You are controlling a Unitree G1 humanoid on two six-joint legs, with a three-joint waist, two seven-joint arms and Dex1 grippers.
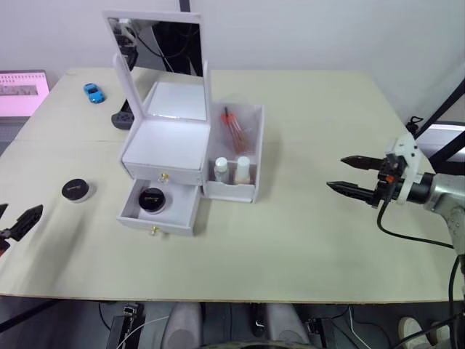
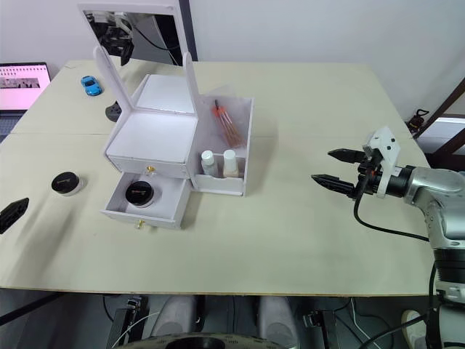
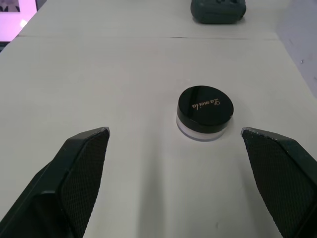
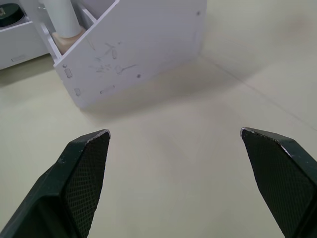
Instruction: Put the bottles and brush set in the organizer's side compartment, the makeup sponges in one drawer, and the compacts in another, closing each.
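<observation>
- Left eye view: white organizer (image 1: 168, 142) standing mid-worktop (image 1: 305, 247), mirror lid (image 1: 154, 45) raised at its back. Lower drawer (image 1: 161, 211) pulled open, one black compact (image 1: 152, 198) lying inside; upper drawer (image 1: 163, 174) shut. Side compartment (image 1: 236, 156) on the organizer's right, holding two white bottles (image 1: 231, 169) at the front and a brush set (image 1: 234, 127) in clear wrap behind them. Second compact (image 1: 76, 190) sitting on the worktop, well to the left of the open drawer. Blue toy car (image 1: 93, 92) near the far left edge, dark object (image 1: 122, 117) just behind the organizer's left corner, pink-lit screen (image 1: 22, 91) off the worktop's far left corner.
- Right eye view: right tool (image 2: 335, 169) hovering above the bare worktop well right of the organizer, fingers spread apart, gripping nothing. Left tool (image 2: 12, 213) at the left edge, near the loose compact; only one finger visible here.
- Left wrist view: left tool (image 3: 176, 136) spread wide and empty, loose compact just beyond the fingertips and between their lines, untouched, gold script on its black lid. Dark object further back.
- Right wrist view: right tool (image 4: 174, 135) wide apart, empty, pointing toward the side compartment's outer wall, a bottle visible inside it; part of the open drawer beyond with its compact.
</observation>
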